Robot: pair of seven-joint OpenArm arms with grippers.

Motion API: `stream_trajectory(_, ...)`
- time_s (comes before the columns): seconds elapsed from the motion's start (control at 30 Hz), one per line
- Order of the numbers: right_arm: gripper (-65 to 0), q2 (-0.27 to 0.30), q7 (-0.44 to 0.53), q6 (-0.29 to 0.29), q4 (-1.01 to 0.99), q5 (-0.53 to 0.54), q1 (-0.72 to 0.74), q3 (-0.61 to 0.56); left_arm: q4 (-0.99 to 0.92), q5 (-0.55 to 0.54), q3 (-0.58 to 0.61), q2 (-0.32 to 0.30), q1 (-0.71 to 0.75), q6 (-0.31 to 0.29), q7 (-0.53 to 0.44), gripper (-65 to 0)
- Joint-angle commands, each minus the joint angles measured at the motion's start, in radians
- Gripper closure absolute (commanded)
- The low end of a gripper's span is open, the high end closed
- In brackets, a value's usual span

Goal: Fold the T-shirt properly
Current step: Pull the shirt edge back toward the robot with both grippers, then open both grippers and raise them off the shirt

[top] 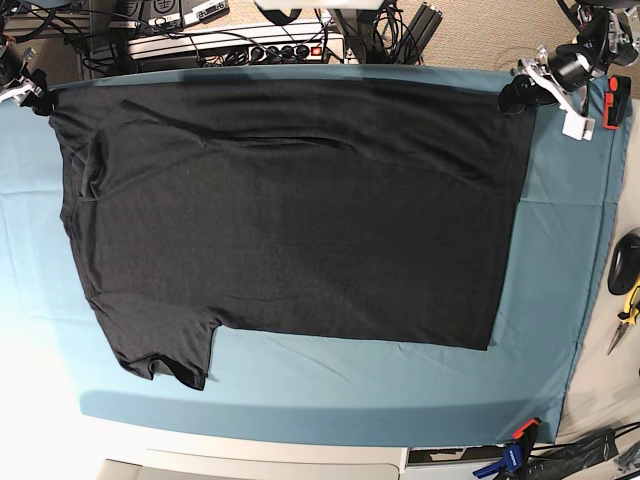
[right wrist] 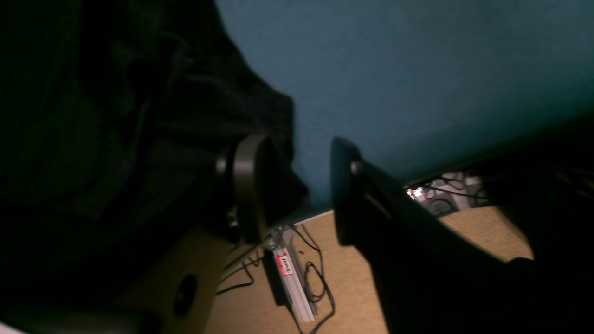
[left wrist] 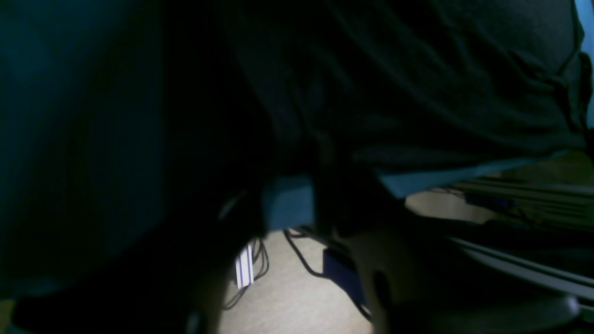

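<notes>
The big black T-shirt (top: 290,210) lies spread out flat on the teal cloth (top: 560,260) that covers the table. It fills most of the cloth, from about 9 o'clock over to 3 o'clock. One short sleeve sticks out down at 7 o'clock. No colored print shows on the side facing up.

The left gripper (top: 520,95) sits at the shirt's top corner at 2 o'clock. Its own camera is too dark to see its jaws, so I cannot tell if they hold the shirt or have let go.

The right gripper (right wrist: 297,190) is at the other top corner, at 10 o'clock. Its two fingers (right wrist: 248,185) stand apart with a gap between them. The shirt's dark edge bunches just beside one finger.

Yellow pliers (top: 628,315) lie off the cloth at 3 o'clock.
</notes>
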Motion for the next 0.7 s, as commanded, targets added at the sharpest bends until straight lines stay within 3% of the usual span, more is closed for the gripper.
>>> stream_trajectory(0.0,-22.6,0.031,0.024,0.006,0.011,0.006,-0.005,0.012,0.011,0.000,-0.009,-0.014,0.007,-0.003,0.003,-17.3)
stream_trajectory(0.2,-22.6,0.031,0.034,0.006,0.011,0.002,-0.005,0.012,0.013,-0.025,-0.009,-0.014,0.021,-0.079,0.009,-17.3)
stream_trajectory(0.47,-22.6,0.031,0.064,0.006,0.011,-0.051,-0.004,0.014,0.057,-0.018,-0.021,-0.014,0.051,-0.078,0.031,-18.7)
stream_trajectory(0.67,-22.6,0.031,0.070,0.006,0.011,-0.061,0.002,0.014,0.159,0.003,-0.105,-0.014,0.102,-0.060,0.031,-21.2)
